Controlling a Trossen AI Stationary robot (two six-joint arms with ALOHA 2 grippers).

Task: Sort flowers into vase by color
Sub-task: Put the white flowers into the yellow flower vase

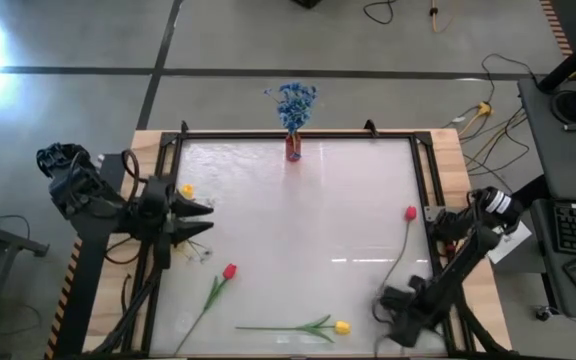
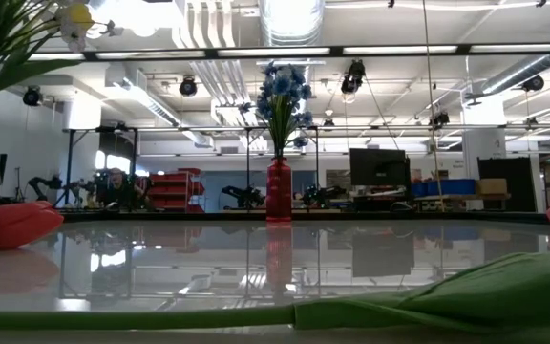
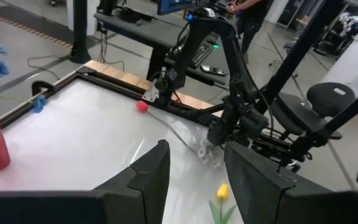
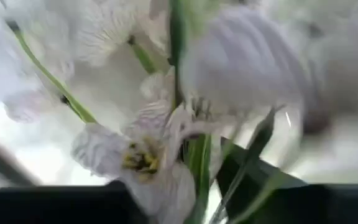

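A red vase (image 1: pixel 293 150) (image 2: pixel 278 189) stands at the middle of the table's far edge with blue blossoms (image 1: pixel 296 100) in it. One red tulip (image 1: pixel 229 271) lies flat at near left. Another red tulip (image 1: pixel 410 213) (image 3: pixel 142 106) lies by the right edge. A yellow tulip (image 1: pixel 342 326) (image 3: pixel 222 191) lies along the near edge. My left gripper (image 1: pixel 208 218) (image 3: pixel 197 155) hovers open at the left edge, holding nothing. My right gripper (image 1: pixel 398 310) (image 3: pixel 213 140) is low at the near right, right over a white spray (image 4: pixel 142 155) (image 3: pixel 204 151).
A small yellow bloom (image 1: pixel 186 190) lies just beyond my left gripper. A black frame (image 1: pixel 298 135) borders the white tabletop. The table's middle holds no flowers. Green leaves and a pale bloom (image 2: pixel 79 14) rise close to the low camera at its left.
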